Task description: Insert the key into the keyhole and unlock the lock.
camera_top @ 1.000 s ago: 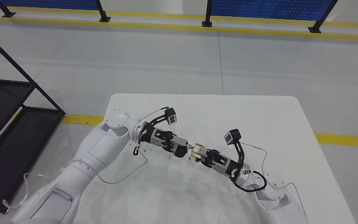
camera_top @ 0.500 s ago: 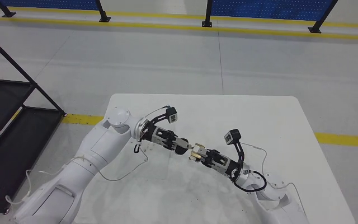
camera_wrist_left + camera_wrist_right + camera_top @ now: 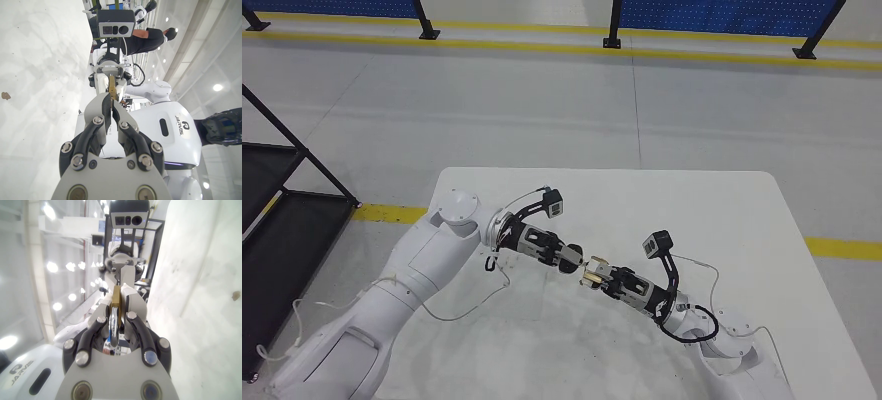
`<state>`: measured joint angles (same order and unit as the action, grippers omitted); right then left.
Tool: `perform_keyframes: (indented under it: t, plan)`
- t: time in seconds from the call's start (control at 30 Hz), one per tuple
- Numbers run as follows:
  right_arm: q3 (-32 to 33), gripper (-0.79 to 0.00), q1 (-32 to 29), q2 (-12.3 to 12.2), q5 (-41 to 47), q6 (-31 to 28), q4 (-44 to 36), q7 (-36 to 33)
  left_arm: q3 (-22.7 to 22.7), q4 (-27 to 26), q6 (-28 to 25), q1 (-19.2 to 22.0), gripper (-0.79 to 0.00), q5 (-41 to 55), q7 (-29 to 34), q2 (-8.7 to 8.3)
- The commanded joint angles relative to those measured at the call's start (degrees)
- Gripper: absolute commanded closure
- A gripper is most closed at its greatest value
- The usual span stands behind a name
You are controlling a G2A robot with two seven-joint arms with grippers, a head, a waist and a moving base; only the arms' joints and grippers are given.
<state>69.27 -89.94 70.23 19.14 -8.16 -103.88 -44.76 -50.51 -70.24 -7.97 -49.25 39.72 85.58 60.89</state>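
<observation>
The two arms meet above the white table [image 3: 722, 220], over its middle part and a little to the left. The right gripper [image 3: 600, 276] comes from the right and near side. It is closed on a brass padlock [image 3: 592, 271] and holds it in the air, not touching the table.

In the right wrist view the white fingers of the right gripper [image 3: 116, 294] press on the two flat sides of the padlock [image 3: 115, 296]. The silver shackle [image 3: 114, 321] points back toward the wrist.

The left gripper [image 3: 572, 263] comes from the left, directly opposite, so the two tips are just beside each other. In the left wrist view the black pads of the left gripper [image 3: 111, 102] are closed narrowly on the key [image 3: 112, 98], and very little of the key shows between them. The key is in line with the padlock [image 3: 112, 88] and its front end reaches the end face of the brass body. How deep it sits in the keyhole I cannot tell.

A small brown mark [image 3: 5, 95] is on the table top. A black rack [image 3: 272, 200] stands on the floor, well apart to the left.
</observation>
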Motion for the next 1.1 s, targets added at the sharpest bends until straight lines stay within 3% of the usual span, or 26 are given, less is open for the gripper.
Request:
perform_keyframes:
  t: [0.0, 0.13, 0.5, 1.07]
  plan:
    - [0.00, 0.000, 0.00, 0.00, 0.00, 0.00, 0.00, 0.00, -0.05, 0.13, -0.11, 0.03, -0.055, 0.00, 0.00, 0.08]
    - [0.00, 0.000, 0.00, 0.00, 0.00, 0.00, 0.00, 0.00, -0.15, 0.19, -0.01, 0.12, 0.000, -0.05, 0.11, 0.20]
    - [0.00, 0.000, 0.00, 0.00, 0.00, 0.00, 0.00, 0.00, -0.11, -0.14, 0.18, -0.11, 0.000, -0.60, 0.42, 0.52]
    - [0.00, 0.000, 0.00, 0.00, 0.00, 0.00, 0.00, 0.00, -1.64, -1.80, -5.86, -1.30, 0.000, -4.59, -1.38, 0.41]
